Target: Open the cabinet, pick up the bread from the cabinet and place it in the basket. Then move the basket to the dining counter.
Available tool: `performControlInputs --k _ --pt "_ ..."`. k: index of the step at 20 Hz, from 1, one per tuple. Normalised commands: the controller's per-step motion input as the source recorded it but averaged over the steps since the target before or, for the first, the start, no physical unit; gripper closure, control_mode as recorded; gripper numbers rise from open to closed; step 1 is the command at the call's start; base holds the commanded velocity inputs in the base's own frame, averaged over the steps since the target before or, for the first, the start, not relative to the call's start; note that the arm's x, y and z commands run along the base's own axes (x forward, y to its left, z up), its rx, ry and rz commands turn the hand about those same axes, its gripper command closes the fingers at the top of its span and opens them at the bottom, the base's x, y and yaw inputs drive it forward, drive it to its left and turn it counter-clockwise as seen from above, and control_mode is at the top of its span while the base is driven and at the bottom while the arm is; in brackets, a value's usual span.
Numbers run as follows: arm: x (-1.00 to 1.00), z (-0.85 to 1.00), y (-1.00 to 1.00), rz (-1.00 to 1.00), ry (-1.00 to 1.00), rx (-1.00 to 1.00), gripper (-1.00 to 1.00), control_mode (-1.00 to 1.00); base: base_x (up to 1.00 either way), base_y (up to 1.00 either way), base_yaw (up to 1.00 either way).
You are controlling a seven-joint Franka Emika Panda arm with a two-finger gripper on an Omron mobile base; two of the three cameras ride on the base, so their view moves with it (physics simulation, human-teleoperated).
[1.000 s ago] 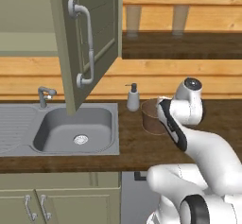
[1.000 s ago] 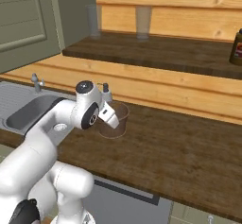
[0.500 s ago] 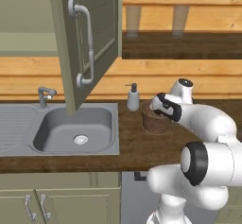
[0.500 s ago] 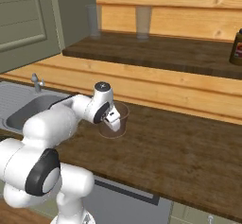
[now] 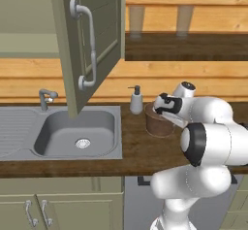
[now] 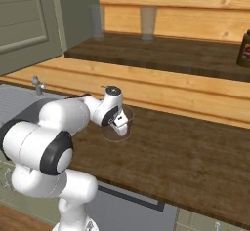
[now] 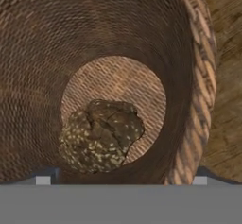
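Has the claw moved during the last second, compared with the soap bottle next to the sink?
Yes. In the left base view the claw has swung left toward the soap bottle and now sits over the basket, whose bottom holds the bread.

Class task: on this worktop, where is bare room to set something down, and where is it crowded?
Free: the worktop right of the basket. Crowded: between the sink and the basket, where the soap bottle and the gripper sit.
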Motion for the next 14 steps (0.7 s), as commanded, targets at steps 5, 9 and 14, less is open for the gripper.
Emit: performControlInputs --k 5,9,14 --pt "-0.04 -0.96 0.03 -0.06 -0.07 -0.01 1.0 -1.0 0.0 0.0 0.0" --pt "-0.03 -0.79 0.0 -0.08 -0.02 0.0 1.0 -1.0 0.0 0.0 0.0" --pt "-0.08 -0.13 -0.11 0.0 -0.05 0.0 1.0 -1.0 0.0 0.0 0.0"
